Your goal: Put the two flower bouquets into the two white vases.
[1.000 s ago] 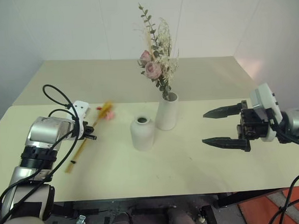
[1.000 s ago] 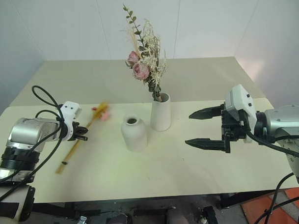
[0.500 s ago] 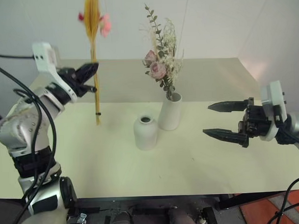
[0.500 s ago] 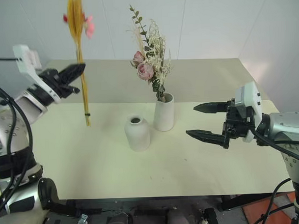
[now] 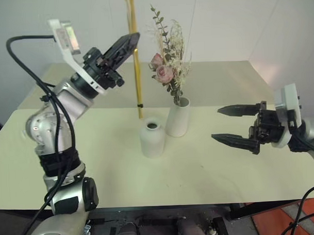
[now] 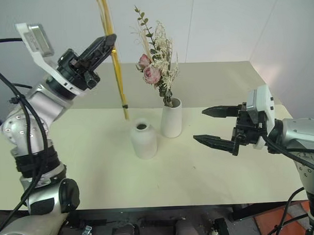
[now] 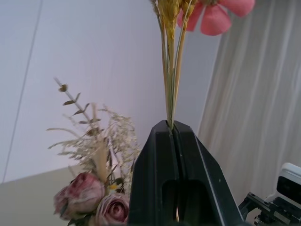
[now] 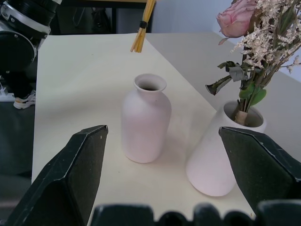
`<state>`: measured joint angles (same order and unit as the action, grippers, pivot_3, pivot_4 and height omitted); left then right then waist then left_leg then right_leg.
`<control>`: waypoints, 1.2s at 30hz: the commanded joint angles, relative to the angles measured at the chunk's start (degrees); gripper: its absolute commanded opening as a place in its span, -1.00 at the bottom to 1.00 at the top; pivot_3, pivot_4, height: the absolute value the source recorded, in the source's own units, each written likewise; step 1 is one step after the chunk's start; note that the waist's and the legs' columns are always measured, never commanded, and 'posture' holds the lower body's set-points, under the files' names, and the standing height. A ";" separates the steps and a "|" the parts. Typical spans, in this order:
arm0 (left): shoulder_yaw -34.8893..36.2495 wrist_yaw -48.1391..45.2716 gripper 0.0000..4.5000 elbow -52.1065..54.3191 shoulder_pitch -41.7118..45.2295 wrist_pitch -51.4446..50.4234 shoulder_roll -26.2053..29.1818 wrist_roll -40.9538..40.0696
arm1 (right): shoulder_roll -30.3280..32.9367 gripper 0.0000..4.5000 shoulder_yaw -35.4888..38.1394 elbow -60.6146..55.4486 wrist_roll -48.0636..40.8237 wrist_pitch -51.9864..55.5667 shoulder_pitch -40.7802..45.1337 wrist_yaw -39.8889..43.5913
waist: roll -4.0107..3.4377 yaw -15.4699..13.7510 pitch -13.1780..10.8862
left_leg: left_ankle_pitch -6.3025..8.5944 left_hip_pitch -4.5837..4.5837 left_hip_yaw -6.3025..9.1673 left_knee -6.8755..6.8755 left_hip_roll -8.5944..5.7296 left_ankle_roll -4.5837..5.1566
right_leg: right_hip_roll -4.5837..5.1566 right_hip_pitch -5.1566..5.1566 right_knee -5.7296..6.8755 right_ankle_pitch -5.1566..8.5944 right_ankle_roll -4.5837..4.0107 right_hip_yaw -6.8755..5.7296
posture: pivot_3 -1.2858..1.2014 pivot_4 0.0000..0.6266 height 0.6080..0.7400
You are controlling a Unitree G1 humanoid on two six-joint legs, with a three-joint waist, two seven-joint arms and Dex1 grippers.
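My left gripper (image 5: 132, 40) is shut on the thin yellow-stalk bouquet (image 5: 136, 77), which hangs upright in the air. Its lower ends (image 8: 141, 33) hover just behind and to the left of the short narrow-necked white vase (image 5: 151, 138), whose mouth is empty. In the left wrist view the shut fingers (image 7: 160, 155) pinch the stalks below a pink bloom (image 7: 221, 14). The taller white vase (image 5: 177, 118) stands right beside the short one and holds the pink rose bouquet (image 5: 168, 65). My right gripper (image 5: 216, 124) is open to the right of both vases, pointing at them, with nothing between its fingers.
The cream table (image 5: 200, 167) carries just the two vases near its middle. A white wall rises behind its far edge. In the right wrist view, the tall vase (image 8: 221, 155) stands closer to my right gripper than the short vase (image 8: 146, 117).
My left arm has lifted the yellow-stalk bouquet off the table, turned it upright and swung it right, to just behind the short vase. The right gripper has stayed in place, open.
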<state>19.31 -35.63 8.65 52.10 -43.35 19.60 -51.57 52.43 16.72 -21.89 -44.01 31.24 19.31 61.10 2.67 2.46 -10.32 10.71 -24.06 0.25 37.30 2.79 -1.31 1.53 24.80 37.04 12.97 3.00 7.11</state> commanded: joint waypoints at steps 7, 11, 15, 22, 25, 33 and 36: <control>-6.32 -6.59 -0.99 -3.90 -0.70 9.10 -0.83 4.54 | 0.45 1.00 2.40 -2.50 -1.50 -0.11 0.30 -1.07 | 0.00 0.05 0.00 | 0.00 0.09 0.00 0.00 0.00 0.00 | -0.01 -0.11 -0.03 0.03 0.04 0.00 | 0.03 -0.52 1.00; -8.22 -8.09 -0.99 -4.96 -2.27 11.15 -1.37 6.16 | 0.71 1.00 2.76 -2.92 -1.06 -0.22 -0.33 -1.37 | 0.00 0.03 0.00 | 0.00 0.11 0.00 -0.01 0.00 0.00 | 0.00 -0.12 -0.03 0.03 0.04 0.00 | 0.03 -0.52 1.00; -9.70 -9.30 -0.99 -5.29 -3.39 12.75 -1.71 7.49 | 0.94 1.00 2.84 -2.81 -0.85 -0.50 -0.45 -1.43 | 0.00 0.01 0.00 | 0.00 0.27 0.00 -0.01 0.00 0.01 | 0.00 -0.33 -0.09 0.04 0.06 0.00 | 0.03 -0.52 1.00; -10.66 -9.35 -0.99 -5.35 -6.17 13.58 -2.05 8.64 | 0.66 1.00 3.08 -3.70 -1.94 0.05 -0.21 -2.37 | 0.00 0.07 0.00 | 0.01 0.36 0.01 -0.02 0.01 0.01 | 0.00 -0.45 -0.16 0.04 0.07 0.00 | 0.03 -0.52 1.00; -10.90 -8.99 -0.99 -5.39 -6.91 14.03 -2.45 9.18 | 0.95 1.00 3.06 -3.62 -1.69 -0.17 -0.29 -2.12 | 0.00 0.03 0.00 | 0.01 0.35 0.01 -0.01 0.01 0.01 | 0.00 -0.45 -0.17 0.04 0.07 0.00 | 0.03 -0.52 1.00; -12.89 -9.79 -0.99 -5.03 -10.56 15.08 -1.96 11.85 | 1.11 1.00 2.28 -3.08 -0.90 -0.61 0.21 -1.59 | 0.00 0.05 0.00 | 0.01 0.36 0.01 -0.02 0.01 0.01 | 0.00 -0.46 -0.18 0.04 0.07 0.00 | 0.03 -0.52 1.00; -13.03 -8.91 -0.80 -4.25 -12.06 13.21 -1.48 11.43 | 1.10 1.00 1.78 -2.59 -0.37 -0.87 0.63 -1.26 | 0.00 0.07 0.00 | 0.01 0.37 0.01 -0.02 0.01 0.01 | 0.00 -0.46 -0.18 0.04 0.07 0.00 | 0.03 -0.52 1.00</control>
<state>6.26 -44.53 2.32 39.79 -30.22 17.62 -40.08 52.64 16.95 -24.11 -44.08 31.37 18.83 59.62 2.66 2.53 -10.32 10.72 -23.70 0.26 37.28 2.80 -1.30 1.53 24.35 36.86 13.02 3.07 7.11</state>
